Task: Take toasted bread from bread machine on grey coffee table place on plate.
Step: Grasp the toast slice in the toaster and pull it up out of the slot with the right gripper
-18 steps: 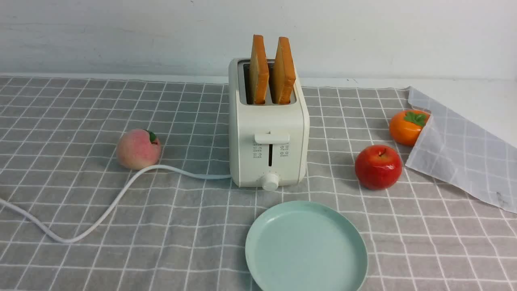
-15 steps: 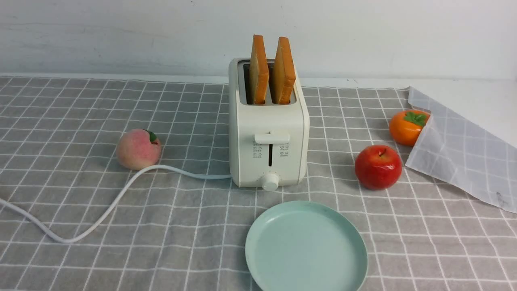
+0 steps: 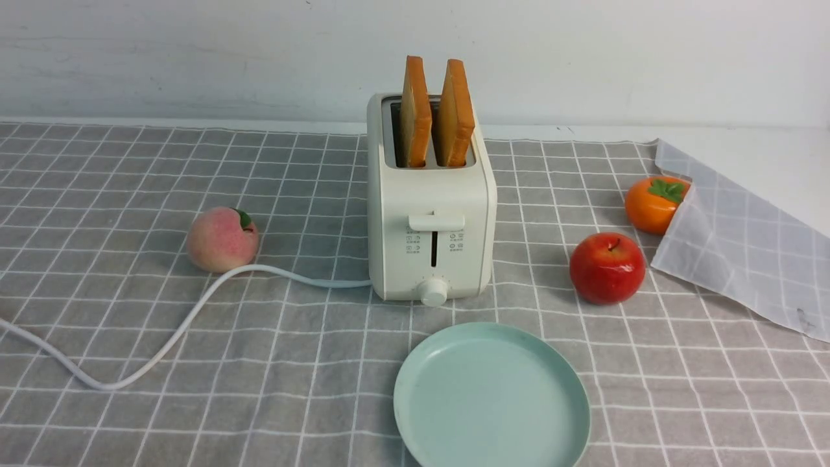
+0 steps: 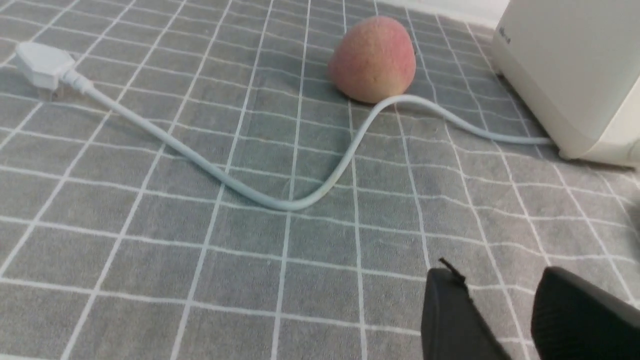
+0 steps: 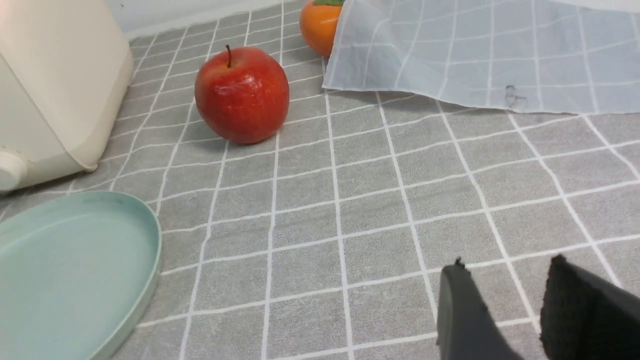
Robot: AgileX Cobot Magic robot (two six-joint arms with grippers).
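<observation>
Nearest the robot, the left hand [image 4: 495, 282] and the right hand [image 5: 507, 272] hang low over the grey-checked counter [image 3: 292, 389]. Each shows only in its own wrist view, with its fingers parted by a modest gap and nothing between them. Neither appears in the front view, so both are well short of the work.

Next out lies the mint-green plate [image 3: 493, 395], bare, just in front of the bread machine [image 3: 431, 227] and a little to its right. A white cord [image 3: 194, 311] trails from the machine's left side past a peach [image 3: 222, 239]. A red apple [image 3: 607, 268] sits to the machine's right, with an orange fruit [image 3: 653, 202] beyond it.

The toasted bread is in the machine: the left slice [image 3: 415, 113] and the right slice [image 3: 455, 113] stand nearly upright in the slots, their upper parts proud of the top.

I judge the task to be at its very start, with no reach begun. The next move calls for one hand to rise above the machine and straddle one slice across its thin width. It should close gently on the faces and lift straight up out of the slot.
</observation>
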